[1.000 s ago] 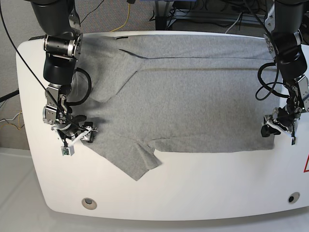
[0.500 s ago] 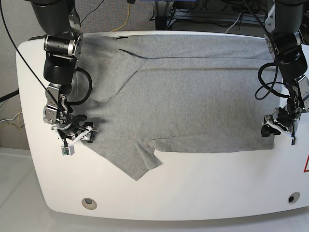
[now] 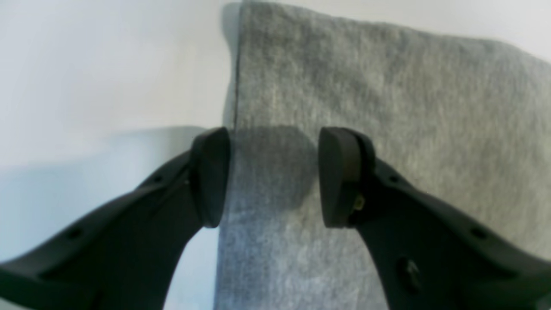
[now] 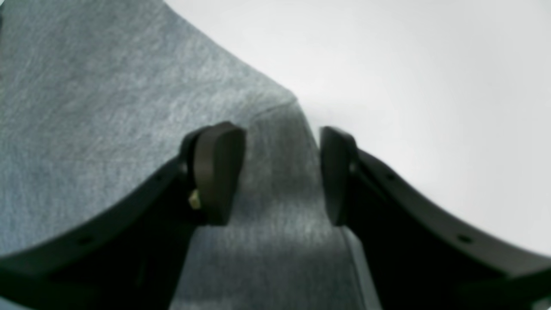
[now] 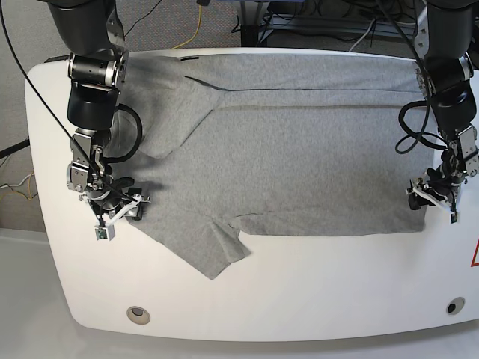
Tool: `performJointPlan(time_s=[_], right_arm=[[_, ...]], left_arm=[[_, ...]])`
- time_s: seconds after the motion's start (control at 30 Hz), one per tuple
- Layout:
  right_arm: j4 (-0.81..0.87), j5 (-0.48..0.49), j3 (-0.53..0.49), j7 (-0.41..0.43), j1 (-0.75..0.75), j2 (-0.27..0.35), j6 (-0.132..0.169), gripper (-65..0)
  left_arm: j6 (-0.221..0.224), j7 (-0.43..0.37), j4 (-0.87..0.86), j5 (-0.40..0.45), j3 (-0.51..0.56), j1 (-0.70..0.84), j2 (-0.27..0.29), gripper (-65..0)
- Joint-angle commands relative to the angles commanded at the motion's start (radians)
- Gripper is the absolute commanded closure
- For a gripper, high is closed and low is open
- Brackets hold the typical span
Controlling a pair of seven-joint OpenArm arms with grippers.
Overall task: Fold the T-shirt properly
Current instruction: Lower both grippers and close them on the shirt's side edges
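On the white surface (image 5: 314, 284) the T-shirt (image 5: 299, 157) lies spread, plain grey side up. At its two near corners: left pincer (image 3: 273, 176) and right pincer (image 4: 282, 174), each agape astride the cloth edge. Only the wrist views show those gaps; the base view shows the whole garment.

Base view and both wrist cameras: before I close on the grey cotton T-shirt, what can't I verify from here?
- Contact: both wrist views are blurred; whether the left gripper or right gripper pads touch the grey cotton T-shirt is unclear.
- Layers: how many plies sit between the open jaws, no view shows.
- Right end of the far edge: the right arm hides it in the base view.
- Underside of the shirt: hidden against the white table.
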Motion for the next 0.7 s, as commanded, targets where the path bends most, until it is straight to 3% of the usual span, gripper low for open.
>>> performJointPlan(time_s=[0.17, 0.23, 0.3, 0.5, 0.7], right_arm=[[-0.002, 0.001, 0.0, 0.006, 0.001, 0.0, -0.003, -17.8], [0.003, 0.0, 0.002, 0.002, 0.001, 0.002, 0.004, -10.0], [0.003, 0.001, 0.003, 0.002, 0.002, 0.003, 0.005, -8.8], [0.004, 0.0, 0.004, 0.0, -0.001, 0.004, 0.007, -9.2], [0.02, -0.004, -0.002, 0.005, 0.0, 0.005, 0.009, -16.4]], left_arm=[[-0.002, 0.01, 0.019, -0.02, -0.003, 0.009, 0.0, -31.2], [-0.011, 0.013, 0.017, -0.04, 0.009, 0.013, -0.005, -30.8], [-0.011, 0.012, 0.018, -0.045, 0.008, 0.014, -0.006, -30.8], [-0.014, 0.012, 0.017, -0.055, 0.006, 0.015, -0.007, -31.0], [-0.03, 0.019, 0.023, -0.043, 0.003, 0.021, -0.006, -31.4]])
